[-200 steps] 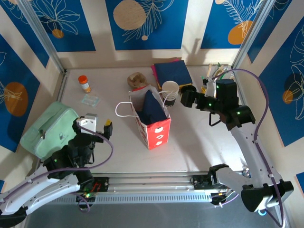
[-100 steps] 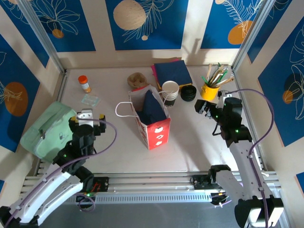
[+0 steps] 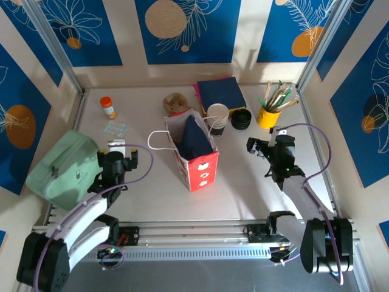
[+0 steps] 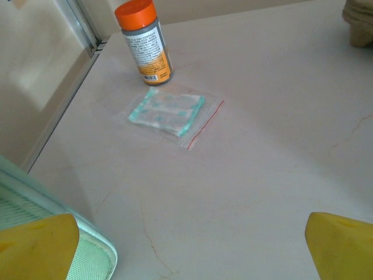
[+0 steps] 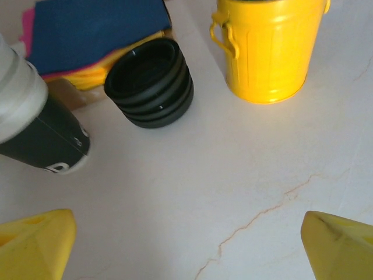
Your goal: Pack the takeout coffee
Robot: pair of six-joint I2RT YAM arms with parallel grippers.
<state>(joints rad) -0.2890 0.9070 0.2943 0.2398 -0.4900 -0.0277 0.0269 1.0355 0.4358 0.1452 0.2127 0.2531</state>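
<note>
About halfway back over the desk, your left gripper (image 4: pixel 189 251) and right gripper (image 5: pixel 186 245) both hang spread wide, holding nothing. Where the coffee is, you cannot tell. Something dark blue blocks the inside of the bag (image 3: pixel 196 159) at mid-desk, so the coffee may sit there. You look to be between steps. Check the bag before reaching toward the lids (image 5: pixel 150 81) or cups (image 5: pixel 35 125).

I get bright, even light; the red bag (image 3: pixel 200 170) throws a soft shadow on the counter (image 3: pixel 255 188). Wrist views are sharp, softer at near corners.
</note>
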